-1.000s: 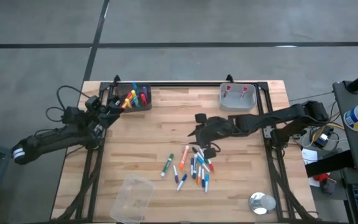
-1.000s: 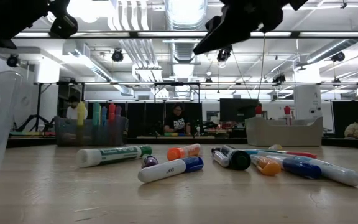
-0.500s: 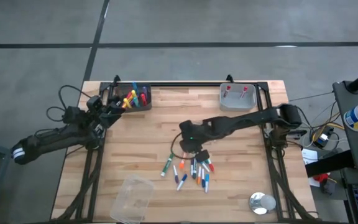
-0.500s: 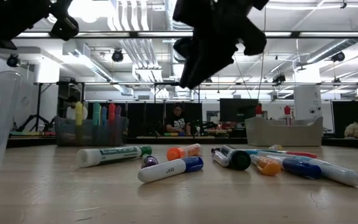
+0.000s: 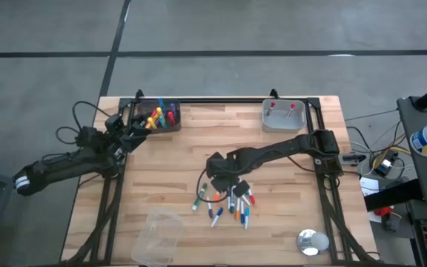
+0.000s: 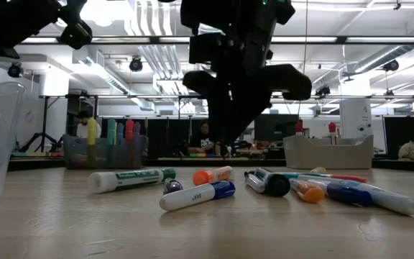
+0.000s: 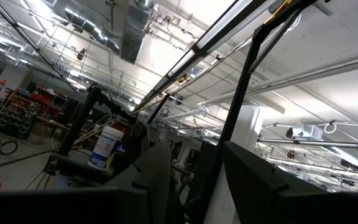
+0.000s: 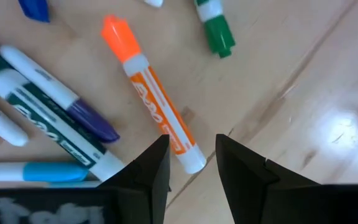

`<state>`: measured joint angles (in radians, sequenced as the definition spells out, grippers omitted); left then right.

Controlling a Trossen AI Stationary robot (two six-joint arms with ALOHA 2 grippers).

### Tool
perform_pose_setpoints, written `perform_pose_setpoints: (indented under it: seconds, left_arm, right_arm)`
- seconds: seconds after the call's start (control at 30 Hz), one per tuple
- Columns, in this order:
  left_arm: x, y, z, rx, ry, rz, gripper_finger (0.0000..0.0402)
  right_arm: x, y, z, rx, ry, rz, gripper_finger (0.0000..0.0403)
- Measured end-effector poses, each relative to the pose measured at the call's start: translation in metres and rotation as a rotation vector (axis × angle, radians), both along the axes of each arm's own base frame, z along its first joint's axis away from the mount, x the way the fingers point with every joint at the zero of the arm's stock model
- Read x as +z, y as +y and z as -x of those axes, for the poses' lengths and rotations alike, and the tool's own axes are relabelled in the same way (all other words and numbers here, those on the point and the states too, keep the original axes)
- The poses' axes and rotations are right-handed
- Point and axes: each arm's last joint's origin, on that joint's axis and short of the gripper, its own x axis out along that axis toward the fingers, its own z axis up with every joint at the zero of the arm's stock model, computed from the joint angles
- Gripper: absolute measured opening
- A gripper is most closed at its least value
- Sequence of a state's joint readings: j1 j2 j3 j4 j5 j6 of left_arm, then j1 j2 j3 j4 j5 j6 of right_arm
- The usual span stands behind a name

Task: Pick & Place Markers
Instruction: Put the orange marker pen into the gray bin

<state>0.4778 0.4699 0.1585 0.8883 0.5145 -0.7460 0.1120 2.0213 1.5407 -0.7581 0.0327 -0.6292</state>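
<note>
Hovering lower now, right gripper (image 5: 219,178) over markers (image 5: 232,202)

Two dark jointed arms, left arm (image 5: 65,165) matte black with a white band near its base and looped black cables, right arm (image 5: 273,153) black, slim, blocky dark fingers (image 8: 244,171) with squared tips

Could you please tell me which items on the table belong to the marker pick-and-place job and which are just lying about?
Part of the job:
- loose markers
- orange marker under the right gripper
- dark bin holding markers
- grey tray holding two markers
- left gripper

Lying about:
- clear plastic cup
- round metal lid
</note>
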Motion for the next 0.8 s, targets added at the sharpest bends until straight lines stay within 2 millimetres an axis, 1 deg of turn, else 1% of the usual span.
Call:
perform_pose_setpoints:
  seconds: [0.13, 0.3, 0.5, 0.63, 0.8]
  left_arm:
    - [-0.001, 0.000, 0.000, -0.001, 0.008, 0.005, 0.0145]
    - [-0.001, 0.000, -0.001, -0.001, 0.013, 0.008, 0.0145]
    - [-0.001, 0.000, -0.001, -0.003, 0.013, 0.009, 0.0145]
    - [-0.001, 0.000, -0.001, -0.003, 0.012, 0.009, 0.0145]
    - [-0.001, 0.000, -0.001, 0.000, 0.012, 0.003, 0.0145]
  right_arm:
    - [-0.007, 0.000, -0.001, 0.017, 0.011, 0.013, 0.0127]
    - [-0.028, 0.000, -0.005, 0.032, 0.062, 0.039, 0.0127]
    - [-0.037, 0.001, -0.006, 0.048, 0.082, 0.047, 0.0123]
    - [-0.039, 0.001, -0.006, 0.046, 0.083, 0.046, 0.0110]
    - [-0.050, 0.001, -0.007, 0.043, 0.112, 0.038, 0.0092]
